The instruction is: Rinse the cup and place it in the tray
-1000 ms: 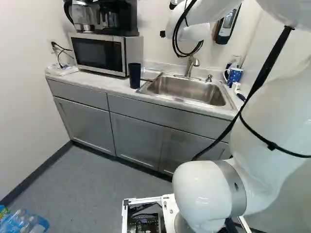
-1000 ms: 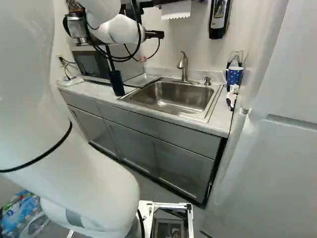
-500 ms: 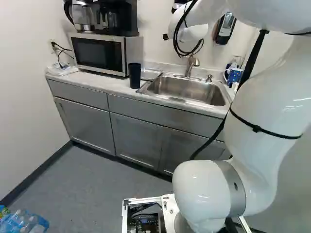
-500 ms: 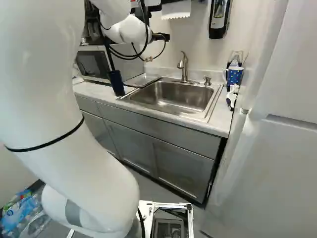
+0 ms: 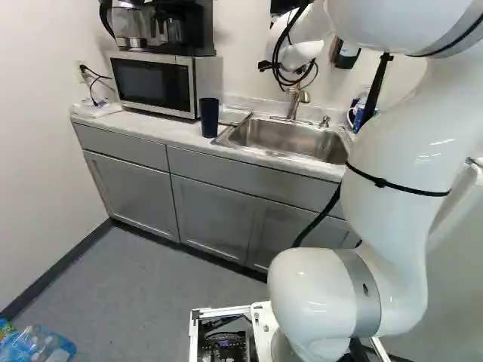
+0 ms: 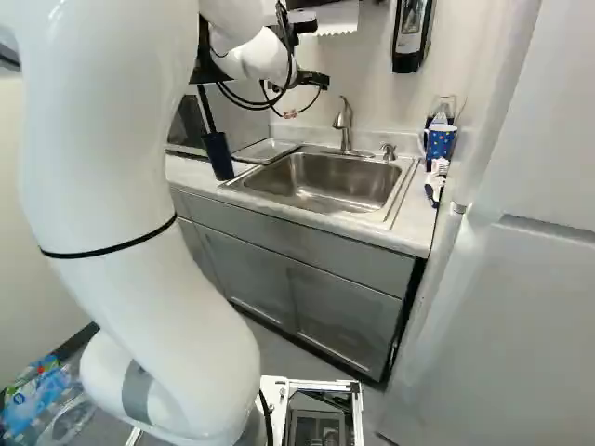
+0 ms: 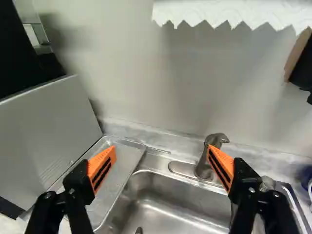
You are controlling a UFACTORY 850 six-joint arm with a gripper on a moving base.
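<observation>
The jaws stand wide apart, the tray point(image 7: 126, 160) ahead of them, the dark blue cup point(image 6: 218, 157) lower on the counter point(image 6: 421, 223).

Counter point(image 5: 167, 131) bearing microwave point(image 5: 151, 84), dark cup point(image 5: 209, 118), tray point(image 6: 269, 150), mug point(image 6: 441, 142)

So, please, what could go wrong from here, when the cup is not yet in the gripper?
In the wrist view, one finger of the open gripper lines up with the faucet, so it might knock it on the way down. The dark cup stands near the front edge of the counter, so a careless push could tip it off.
</observation>
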